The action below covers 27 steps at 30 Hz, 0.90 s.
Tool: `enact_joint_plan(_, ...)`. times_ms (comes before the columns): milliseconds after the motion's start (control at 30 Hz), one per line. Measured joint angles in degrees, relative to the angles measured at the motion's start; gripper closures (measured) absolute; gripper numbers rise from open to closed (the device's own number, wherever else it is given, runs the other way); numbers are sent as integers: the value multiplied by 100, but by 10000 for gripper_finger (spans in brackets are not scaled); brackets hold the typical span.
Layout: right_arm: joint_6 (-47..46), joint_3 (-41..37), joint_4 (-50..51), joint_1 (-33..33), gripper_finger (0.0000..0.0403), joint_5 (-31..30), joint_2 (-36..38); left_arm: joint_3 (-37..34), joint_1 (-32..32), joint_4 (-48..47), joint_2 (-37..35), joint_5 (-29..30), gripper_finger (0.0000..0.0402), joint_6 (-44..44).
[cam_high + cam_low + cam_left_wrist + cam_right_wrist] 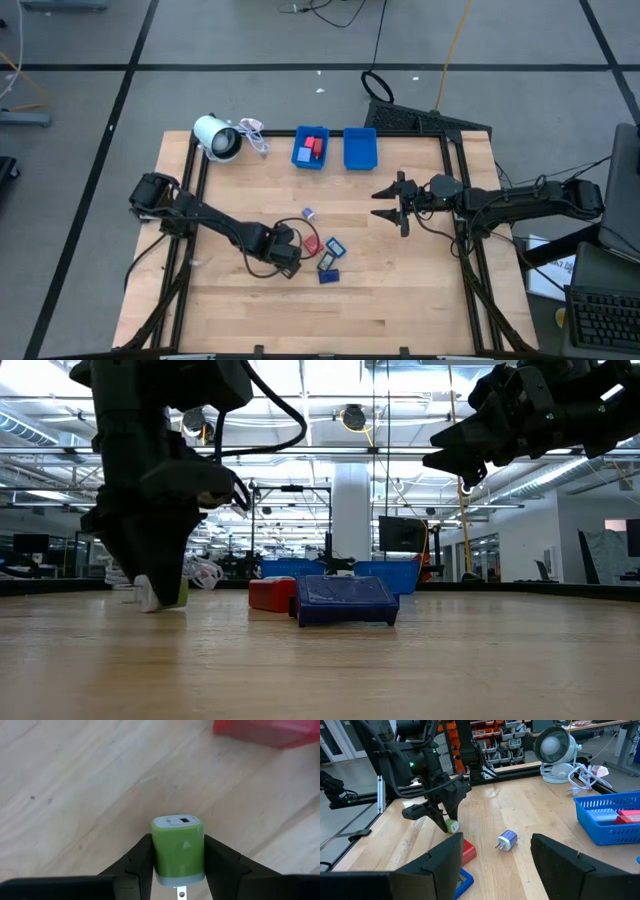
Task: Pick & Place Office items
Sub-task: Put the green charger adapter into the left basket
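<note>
My left gripper (pixel 177 851) is low over the table's middle (pixel 289 254) and is shut on a small green charger block (pixel 178 847). Next to it lie a red block (pixel 312 245), several small blue pieces (pixel 329 262) and a purple-and-white plug (pixel 507 840), all flat on the wood. My right gripper (pixel 392 205) hangs open above the table, right of these pieces, touching nothing. In the low view the red block (pixel 271 593) and a dark blue block (pixel 345 600) lie right of the left gripper (pixel 162 592). My left gripper pinches the green charger block by its two long green sides (pixel 160 857), one finger (pixel 137 862) on each. The grey face with the socket (pixel 180 821) points away from the wrist, and the prongs (pixel 181 893) point back between the fingers. The fingers slant down from above. In the low view the block's lower end (pixel 150 600) is at the tabletop.
Two blue bins stand at the far edge: one (pixel 311 147) holds red and blue pieces, the other (pixel 360 149) shows nothing inside. A white lamp with cables stands far left. Bare wood stretches along the near side (pixel 400 300).
</note>
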<state>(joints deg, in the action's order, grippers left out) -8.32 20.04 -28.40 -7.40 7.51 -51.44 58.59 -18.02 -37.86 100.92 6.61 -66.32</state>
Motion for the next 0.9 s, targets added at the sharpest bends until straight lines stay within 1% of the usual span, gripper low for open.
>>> enact_joint_plan(100,0,0,0,0,181,0,0,0,0,181,-108,121,266,37)
enact_joint_plan(233,0,0,1,1,181,0,0,0,41,201,-434,402,266,114)
enact_joint_plan(467,11,0,0,0,181,-1,0,0,324,251,-1145,1248,266,554)
enact_joint_plan(567,17,0,0,2,181,-2,0,0,570,386,-1421,1571,266,896)
enact_joint_plan(667,20,0,0,0,181,-2,0,0,896,673,-1630,1704,266,1355)
enact_joint_plan(833,44,0,-2,2,181,-9,0,0,1552,1316,-1762,1721,264,2239)
enact_joint_plan(900,44,0,-2,0,181,-12,0,0,1836,1520,-1748,1609,256,2602)
